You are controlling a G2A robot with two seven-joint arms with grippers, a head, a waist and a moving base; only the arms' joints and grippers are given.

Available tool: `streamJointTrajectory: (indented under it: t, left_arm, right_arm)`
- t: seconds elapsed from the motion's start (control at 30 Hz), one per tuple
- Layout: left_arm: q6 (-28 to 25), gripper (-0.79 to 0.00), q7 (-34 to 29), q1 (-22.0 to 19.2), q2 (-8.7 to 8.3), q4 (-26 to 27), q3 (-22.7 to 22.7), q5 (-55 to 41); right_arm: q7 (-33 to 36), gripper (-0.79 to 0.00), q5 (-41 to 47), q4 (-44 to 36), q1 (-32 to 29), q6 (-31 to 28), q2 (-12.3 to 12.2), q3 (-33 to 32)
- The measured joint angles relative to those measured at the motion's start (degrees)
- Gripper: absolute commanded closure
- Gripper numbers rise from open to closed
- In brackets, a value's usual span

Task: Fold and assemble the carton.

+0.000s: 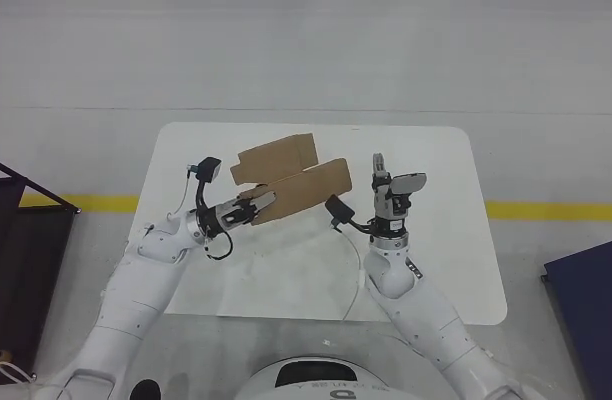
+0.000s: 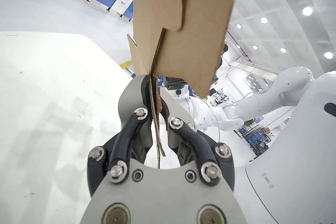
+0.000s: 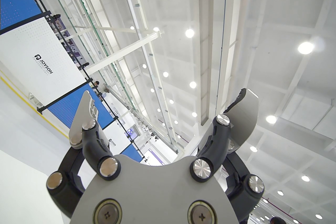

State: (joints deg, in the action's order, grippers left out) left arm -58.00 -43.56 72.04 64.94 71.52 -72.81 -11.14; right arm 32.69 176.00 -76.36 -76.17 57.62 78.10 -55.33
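While left gripper (image 2: 152, 89) clamps carton (image 2: 183, 38), right (image 3: 165, 96) gapes

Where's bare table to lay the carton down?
Widest bare patch: the near centre of the table, between the left arm and right arm. Another: the table between the right gripper and its right edge. Crowded: far centre, where the left gripper holds the carton beside the right one.

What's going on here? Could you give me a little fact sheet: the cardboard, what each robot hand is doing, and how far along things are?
carton: brown cardboard, still mostly flat, held up over the table
left gripper: shut on one edge of the carton
right gripper: open, empty, pointing upward, beside the carton and apart from it
table: white
progress: not yet folded into a box
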Motion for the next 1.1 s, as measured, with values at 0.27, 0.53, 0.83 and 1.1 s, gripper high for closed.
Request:
streamJointTrajectory:
  t: [0.27, 0.53, 0.83, 1.1]
  left_arm:
    - [0.0, 0.000, 2.2, 0.0, 0.05, -0.1, -0.5, 0.3]
    - [0.0, 0.000, 2.2, 0.0, 0.05, -0.1, -0.5, 0.3]
    - [0.0, 0.000, 2.2, 0.0, 0.05, -0.1, -0.5, 0.3]
    - [0.0, 0.000, 2.2, 0.0, 0.05, -0.1, -0.5, 0.3]
  right_arm:
    - [0.0, -0.785, 0.0, 0.0, 0.0, 0.0, 0.0, 0.0]
    - [-12.5, -0.785, -18.0, -1.2, -0.2, -8.7, -2.5, -7.8]
    - [-22.3, -0.785, -63.8, -18.2, -2.6, -15.5, -7.2, -26.1]
    - [-1.6, -0.785, -98.9, -17.2, -2.7, -34.0, -7.8, -26.2]
